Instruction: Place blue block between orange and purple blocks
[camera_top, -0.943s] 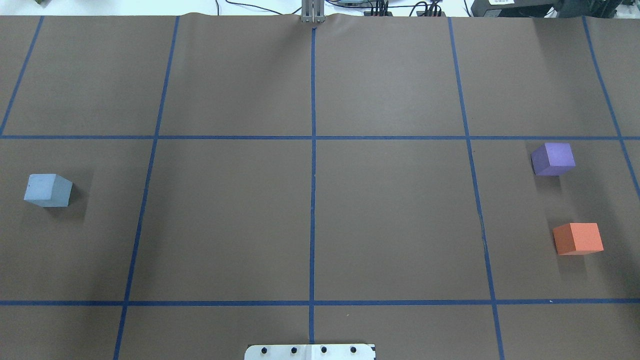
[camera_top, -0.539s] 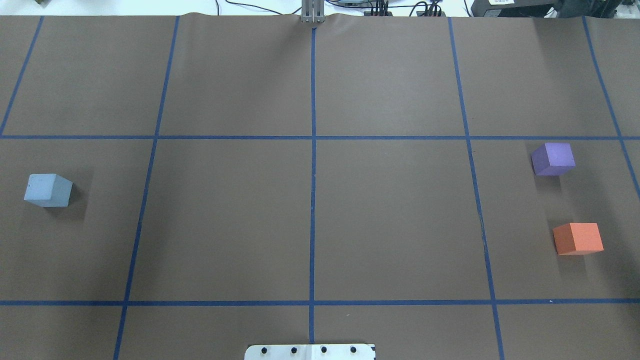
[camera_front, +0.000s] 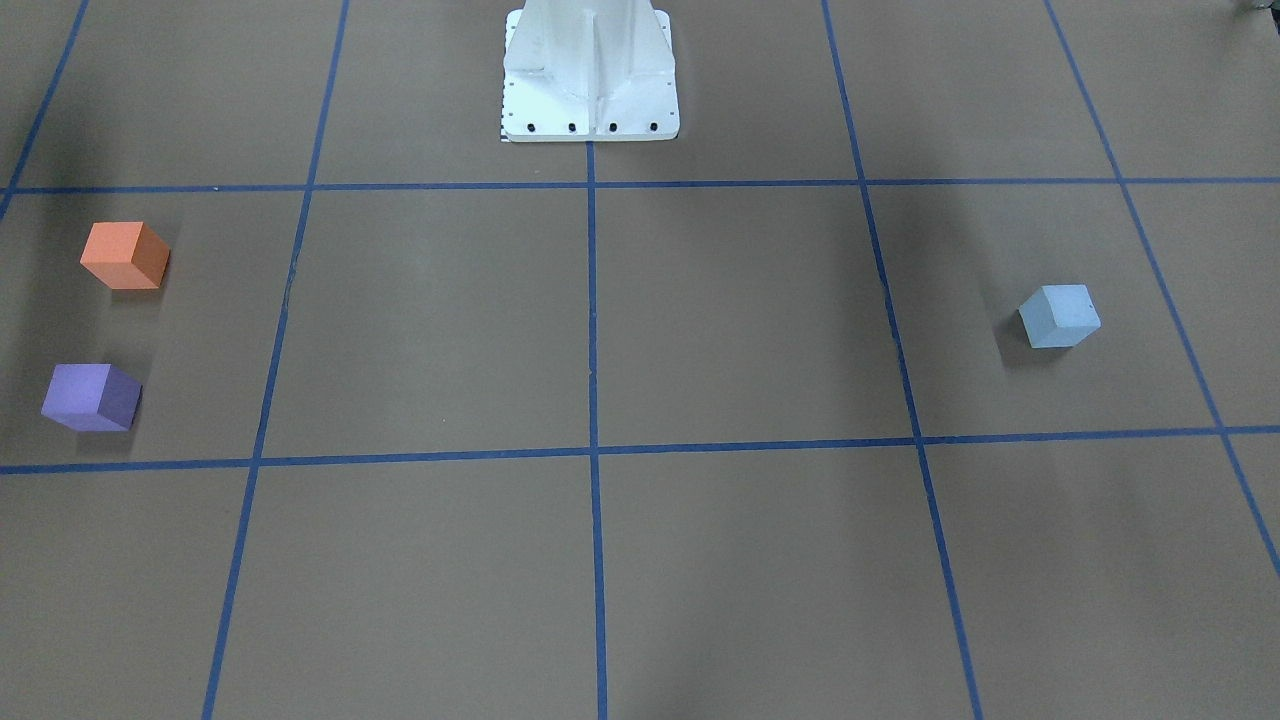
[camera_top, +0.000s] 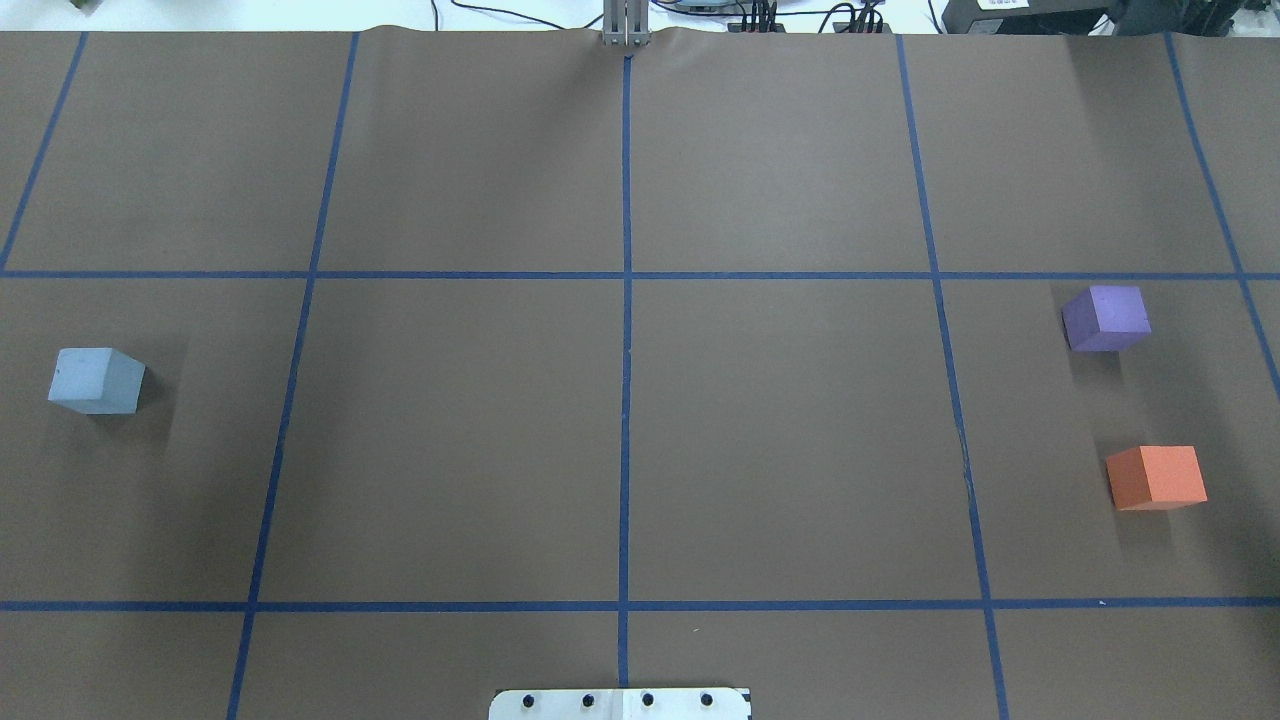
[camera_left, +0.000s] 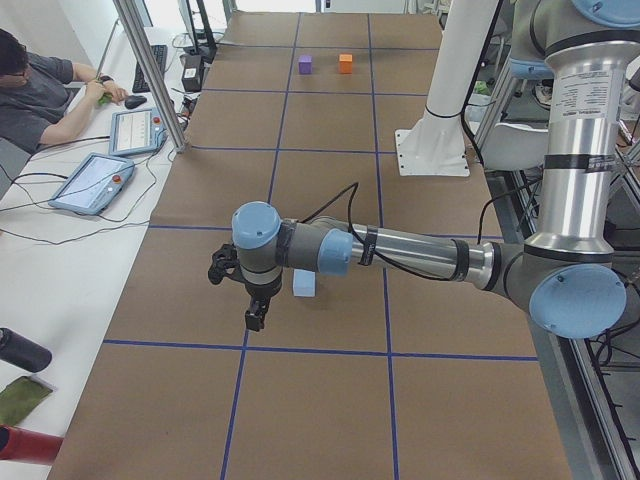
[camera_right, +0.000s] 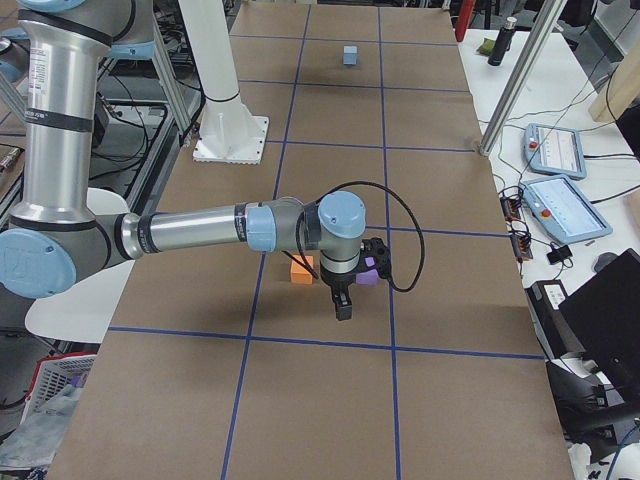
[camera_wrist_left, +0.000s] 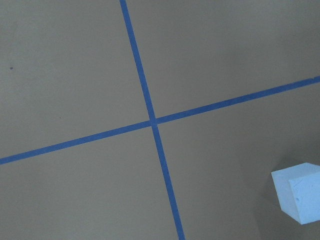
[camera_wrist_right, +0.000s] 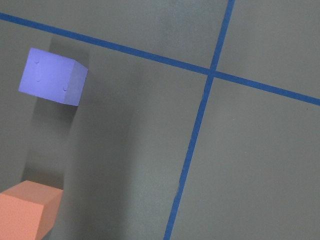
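The light blue block sits alone on the robot's left side of the brown table; it also shows in the front view and the left wrist view. The purple block and the orange block sit on the robot's right side with a gap between them, and both show in the right wrist view, purple and orange. My left gripper hangs above the table beside the blue block. My right gripper hangs near the purple block. I cannot tell whether either is open or shut.
Blue tape lines divide the table into squares. The white robot base stands at the table's near middle edge. An operator sits at a side bench with tablets. A metal post stands at the far edge.
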